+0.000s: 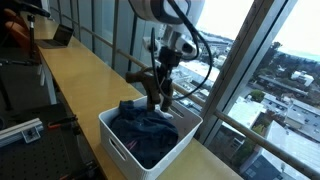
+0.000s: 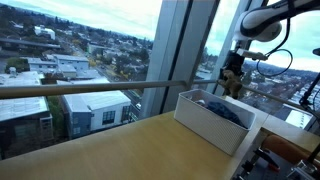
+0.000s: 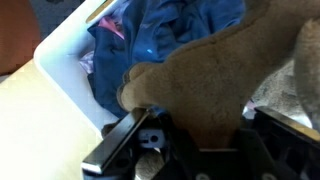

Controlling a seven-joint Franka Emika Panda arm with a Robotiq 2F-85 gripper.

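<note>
My gripper (image 1: pixel 155 88) hangs over the far edge of a white bin (image 1: pixel 120 148) and is shut on a brown plush toy (image 3: pixel 215 85), which fills most of the wrist view. The toy (image 1: pixel 152 90) dangles just above dark blue clothes (image 1: pixel 145 130) piled in the bin. In an exterior view the gripper (image 2: pixel 233 72) with the toy (image 2: pixel 232 80) is behind the bin (image 2: pixel 205 125), near the window. In the wrist view the blue clothes (image 3: pixel 170 35) lie below the toy inside the bin's white wall (image 3: pixel 70 80).
The bin stands on a long wooden counter (image 1: pixel 80 75) along a glass window wall with a rail (image 2: pixel 90 88). A laptop (image 1: pixel 60 38) sits at the counter's far end. A metal frame (image 1: pixel 20 130) lies beside the counter.
</note>
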